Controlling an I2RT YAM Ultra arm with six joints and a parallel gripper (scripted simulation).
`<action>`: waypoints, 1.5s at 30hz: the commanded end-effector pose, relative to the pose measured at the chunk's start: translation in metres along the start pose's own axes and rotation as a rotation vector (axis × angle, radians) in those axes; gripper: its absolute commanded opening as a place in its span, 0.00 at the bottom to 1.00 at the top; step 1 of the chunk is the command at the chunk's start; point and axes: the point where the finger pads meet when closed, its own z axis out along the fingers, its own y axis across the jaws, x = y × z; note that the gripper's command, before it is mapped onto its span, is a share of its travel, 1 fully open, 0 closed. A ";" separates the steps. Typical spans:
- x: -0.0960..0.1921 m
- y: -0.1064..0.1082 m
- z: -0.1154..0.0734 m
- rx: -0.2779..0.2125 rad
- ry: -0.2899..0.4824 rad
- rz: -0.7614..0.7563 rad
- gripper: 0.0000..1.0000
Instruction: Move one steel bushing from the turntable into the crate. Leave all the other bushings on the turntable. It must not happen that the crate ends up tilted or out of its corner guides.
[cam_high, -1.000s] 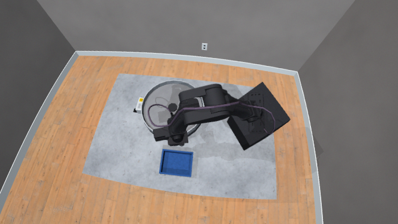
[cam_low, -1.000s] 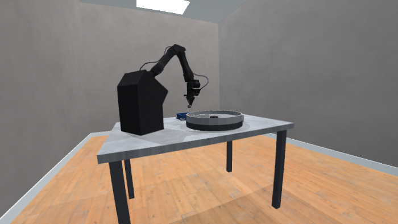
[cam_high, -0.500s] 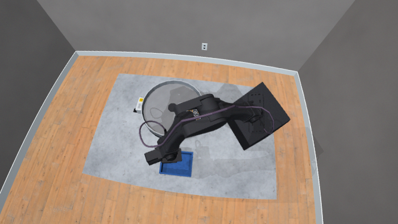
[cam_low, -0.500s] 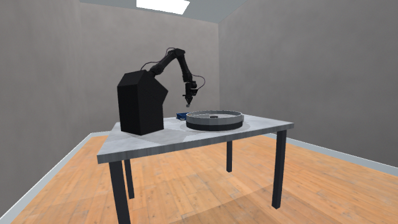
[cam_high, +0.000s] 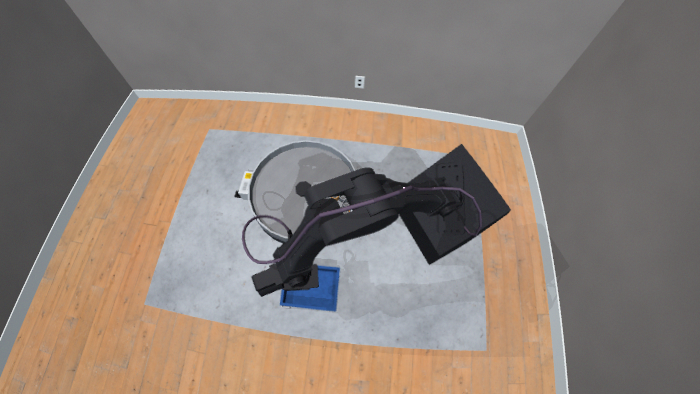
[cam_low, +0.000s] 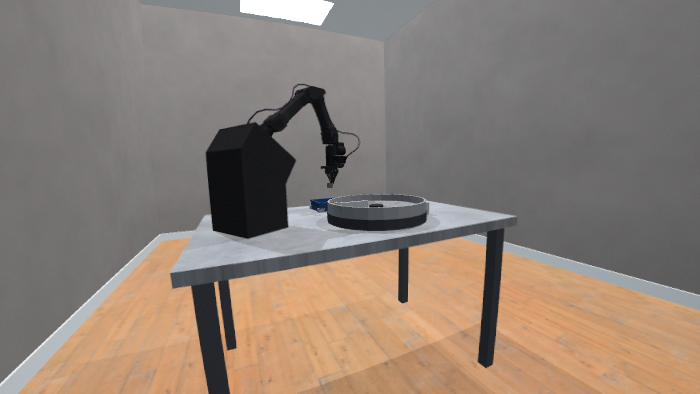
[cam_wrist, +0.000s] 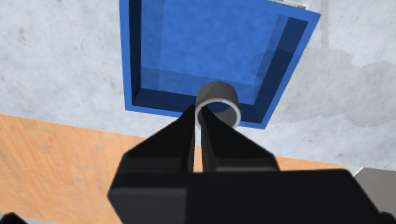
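The gripper pinches the thin wall of a steel bushing, one finger inside the bore and one outside, the fingers nearly pressed together because the wall between them is so slim. That grip on the rim lets the grey cylinder hang open end up, just over the near wall of the blue crate, whose floor shows empty in the wrist view. The arm reaches out from its black pedestal and arches across the worktop, carrying the part high enough to pass over the crate's rim. The turntable sits close behind it, its raised lip keeping the other bushings on board, though they are hidden here. A slight advance toward the crate's middle looks wise before release.
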 end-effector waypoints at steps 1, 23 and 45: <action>0.001 0.009 -0.009 -0.015 -0.010 0.006 0.00; 0.001 0.009 -0.009 -0.015 -0.010 0.005 0.00; 0.011 0.015 -0.015 -0.029 0.000 -0.002 0.00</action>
